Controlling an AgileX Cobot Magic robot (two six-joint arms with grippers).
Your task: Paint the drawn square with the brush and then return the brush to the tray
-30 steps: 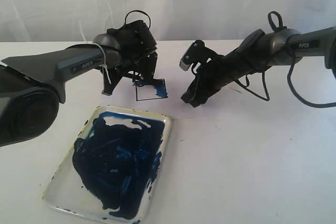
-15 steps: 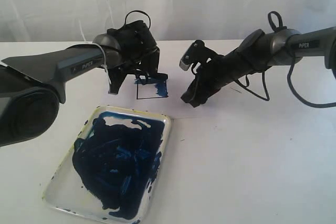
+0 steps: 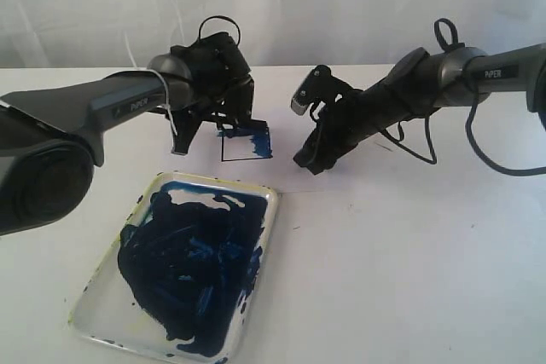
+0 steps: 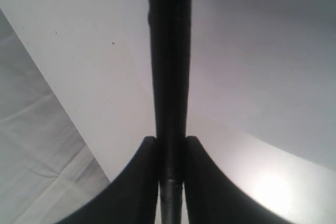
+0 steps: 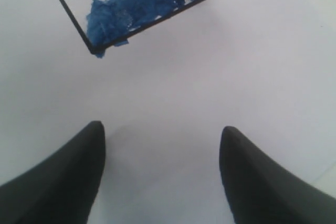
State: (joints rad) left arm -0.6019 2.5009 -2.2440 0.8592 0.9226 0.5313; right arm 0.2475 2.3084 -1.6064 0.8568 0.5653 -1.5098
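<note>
Your left gripper (image 4: 171,142) is clamped on the brush (image 4: 170,66), whose tip is at the drawn square (image 5: 131,14), just ahead of your part-open, empty right gripper (image 5: 163,129). Blue covers only strips along two edges. Fill the rest, then return the brush to the tray (image 3: 268,215) near the left gripper.

Count, exterior and wrist views:

- Two arms: left arm (image 3: 102,104), right arm (image 3: 444,70).
- Two hands, one per arm: left hand (image 4: 170,145), right hand (image 5: 163,129).
- One brush (image 4: 170,77), black-handled.
- One tray (image 3: 95,291), at 7 o'clock on the one white surface (image 3: 409,262).
- One drawn square (image 3: 246,146), at 12 o'clock from the tray.
- Two blue paint patches: one in the tray, one in the square.
</note>
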